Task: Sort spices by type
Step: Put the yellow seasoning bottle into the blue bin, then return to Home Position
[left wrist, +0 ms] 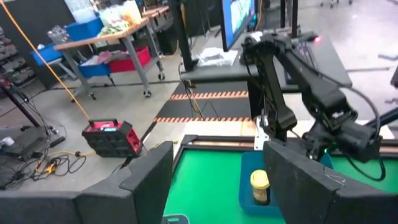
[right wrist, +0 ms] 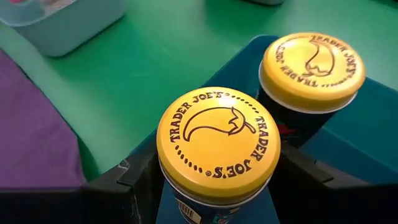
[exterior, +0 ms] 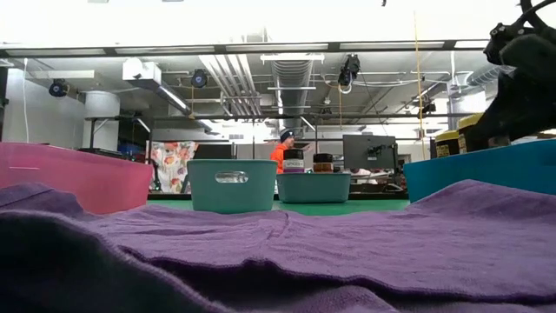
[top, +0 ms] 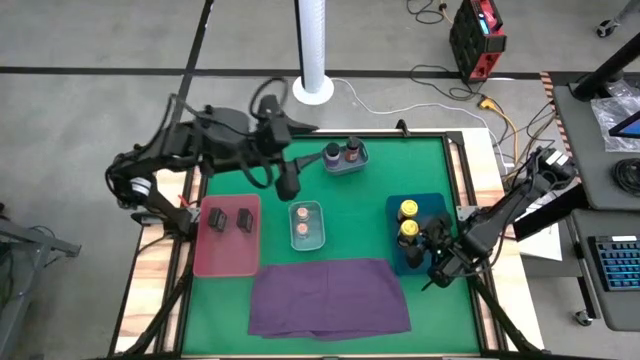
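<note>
The right gripper [right wrist: 214, 180] pinches a yellow-lidded jar [right wrist: 217, 144] in the blue bin [top: 395, 205]; the left gripper [left wrist: 214, 180] hangs spread above the table.

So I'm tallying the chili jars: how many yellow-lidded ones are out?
2, both in the blue bin on the right: one yellow-lidded jar farther back, the other between the right gripper's fingers. None seen elsewhere.

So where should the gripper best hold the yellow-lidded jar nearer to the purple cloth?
Probably from above, fingers on opposite sides of the body just under the yellow lid. The jar stands upright in the blue bin, and its twin crowds one side.
</note>
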{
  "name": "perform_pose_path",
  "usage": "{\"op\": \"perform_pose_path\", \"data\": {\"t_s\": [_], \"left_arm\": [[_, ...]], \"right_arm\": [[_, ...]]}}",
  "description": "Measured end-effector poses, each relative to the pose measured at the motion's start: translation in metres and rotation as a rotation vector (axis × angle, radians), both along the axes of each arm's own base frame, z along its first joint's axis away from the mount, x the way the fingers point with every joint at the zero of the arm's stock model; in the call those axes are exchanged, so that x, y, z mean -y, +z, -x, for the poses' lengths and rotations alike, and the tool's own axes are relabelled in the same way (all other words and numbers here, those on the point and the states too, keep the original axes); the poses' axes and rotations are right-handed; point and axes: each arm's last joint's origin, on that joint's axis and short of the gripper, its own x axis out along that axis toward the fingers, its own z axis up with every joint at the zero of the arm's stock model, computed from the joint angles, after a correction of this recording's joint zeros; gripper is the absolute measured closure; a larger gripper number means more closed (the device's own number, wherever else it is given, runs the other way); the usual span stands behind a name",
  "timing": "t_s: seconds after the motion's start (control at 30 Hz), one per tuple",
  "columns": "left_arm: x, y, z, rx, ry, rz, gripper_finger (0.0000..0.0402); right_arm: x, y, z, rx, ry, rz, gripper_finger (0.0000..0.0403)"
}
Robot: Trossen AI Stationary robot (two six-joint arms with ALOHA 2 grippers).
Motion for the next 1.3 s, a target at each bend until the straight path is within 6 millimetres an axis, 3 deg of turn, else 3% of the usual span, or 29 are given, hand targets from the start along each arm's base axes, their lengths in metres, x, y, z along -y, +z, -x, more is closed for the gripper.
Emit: {"op": "perform_pose_path", "data": {"t_s": [0.3, 0.47, 0.73, 1.3], "left_arm": [[-0.003, 0.021, 0.038, 0.075, 0.003, 0.012, 0.0171], [-0.006, 0.023, 0.051, 0.052, 0.057, -0.003, 0.0171], [-0.007, 0.022, 0.055, 0.031, 0.078, -0.010, 0.0171], [-0.007, 0.019, 0.055, 0.008, 0.081, -0.006, 0.0171]], "right_arm": [[-0.006, -0.003, 0.000, -0.025, 0.045, -0.023, 0.0183], [-0.006, -0.003, 0.000, -0.032, 0.054, -0.018, 0.0177], [-0.006, -0.003, 0.001, -0.060, 0.067, -0.019, 0.0114], [-0.006, 0.003, 0.004, -0.131, 0.012, -0.095, 0.0093]]}}
